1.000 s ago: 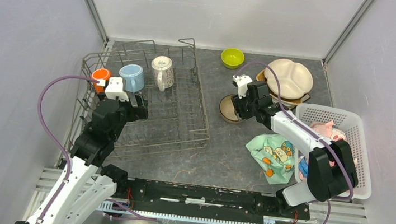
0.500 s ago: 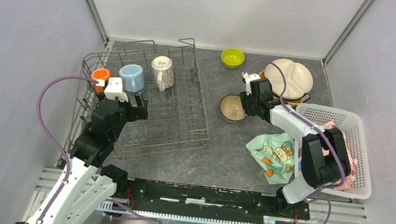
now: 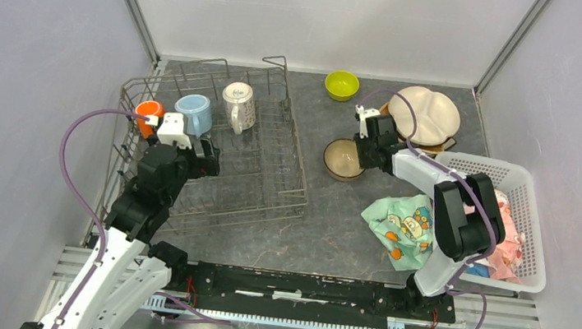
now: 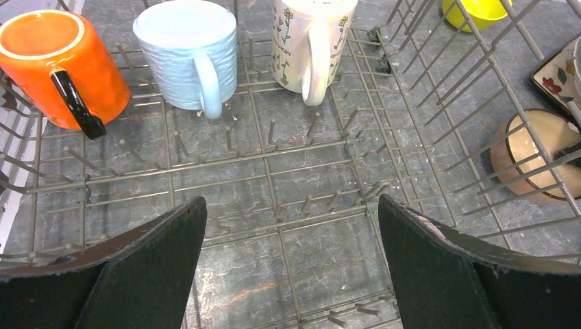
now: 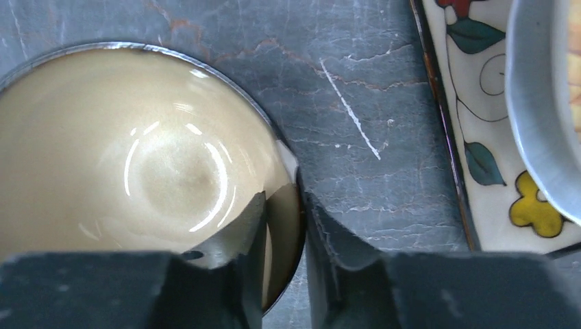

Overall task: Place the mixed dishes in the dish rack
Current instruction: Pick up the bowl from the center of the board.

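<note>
Tan bowl (image 3: 341, 159) sits on the grey marbled table (image 3: 329, 235), right of the dish rack (image 3: 270, 170). Only the right wrist view shows the right gripper (image 5: 284, 209) straddling its rim, jaws narrowly apart. The left gripper (image 4: 291, 219) gapes above rack wires. Pale walls surround.

Robot lab test cell: bare white panel walls (image 3: 321, 19), aluminium corner posts (image 3: 130, 5), black mounting rail (image 3: 299, 285).
</note>
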